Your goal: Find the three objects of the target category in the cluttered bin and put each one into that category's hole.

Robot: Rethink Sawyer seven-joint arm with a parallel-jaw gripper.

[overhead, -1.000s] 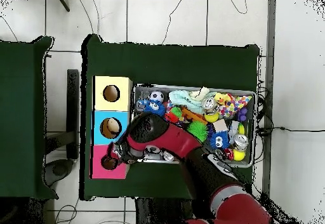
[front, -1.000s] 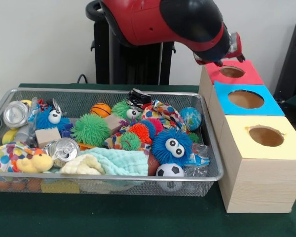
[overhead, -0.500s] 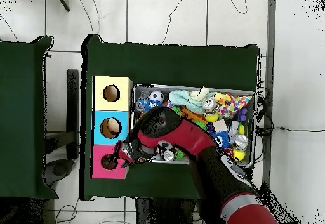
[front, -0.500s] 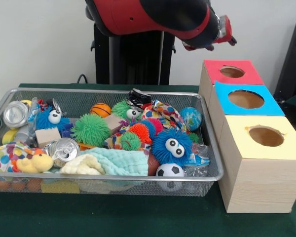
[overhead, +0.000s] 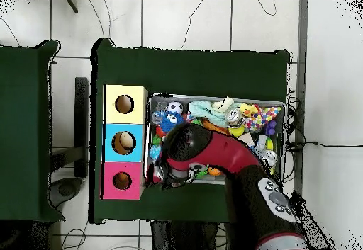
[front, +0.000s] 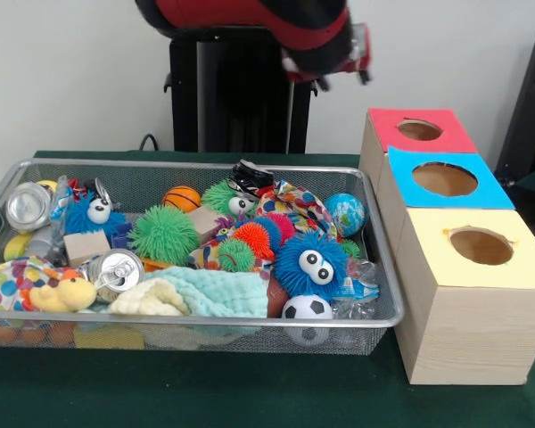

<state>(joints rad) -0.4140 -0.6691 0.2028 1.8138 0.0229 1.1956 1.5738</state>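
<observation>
The wire mesh bin [front: 205, 323] is full of toys. One crushed silver can [front: 28, 205] lies at its left end and another [front: 116, 267] near the front left. A dark crushed thing [front: 250, 175] at the back may be a third can. The red-topped box's hole [front: 419, 130] is dark and uncovered; it also shows in the overhead view [overhead: 122, 180]. My gripper [front: 341, 80] hangs high, above the bin's back right corner and left of the red box. Its two tips stand apart with nothing between them. In the overhead view it [overhead: 166, 180] sits over the bin's edge beside the boxes.
A blue-topped box [front: 444, 179] and a yellow-topped box [front: 480, 246] stand in a row with the red one, right of the bin. Spiky balls, a small soccer ball [front: 306, 309], a wooden cube [front: 86, 244] and cloth toys fill the bin.
My gripper has risen from just over the red hole and swung away toward the bin. The bin's contents have not moved.
</observation>
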